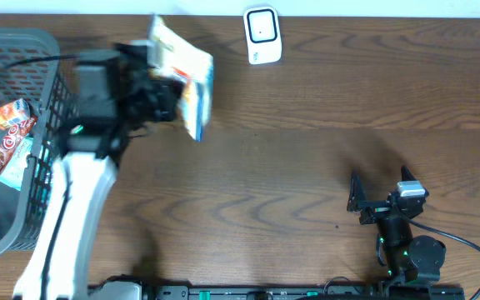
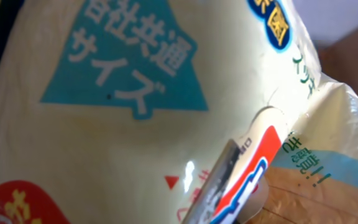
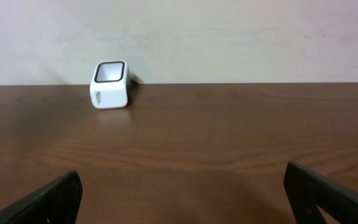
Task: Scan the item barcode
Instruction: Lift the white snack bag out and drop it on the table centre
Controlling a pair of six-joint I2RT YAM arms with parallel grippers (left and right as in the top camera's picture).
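Closest in, at the right of the counter (image 1: 307, 167), your right arm (image 1: 405, 242) sits low with its jaws spread as wide as they go and holding nothing. In the right wrist view the two dark fingers (image 3: 45, 199) show only at the bottom corners, with bare wood between them. Your left arm (image 1: 77, 217) reaches up the left side from the near edge, its white link running alongside the grey basket (image 1: 50, 108) that stands at the left edge of the counter. A red and white pouch (image 1: 8, 143) lies inside that basket, near its right wall. Further out, your left jaws are closed tight on the packet (image 1: 183, 73), a pale yellow bag with blue edging, held over the wood just right of the basket's far corner and blurred from overhead. The left wrist view is filled by the packet (image 2: 135, 137): yellow film, a teal patch with white Japanese lettering and red print at the lower left. You cannot tell from it where the jaws bite. Farthest out, the white scanner (image 1: 262, 35) stands near the far edge, to the right of the packet and apart from it. In the right wrist view the scanner (image 3: 110, 83) shows a dark-rimmed window on top, with a pale wall behind.
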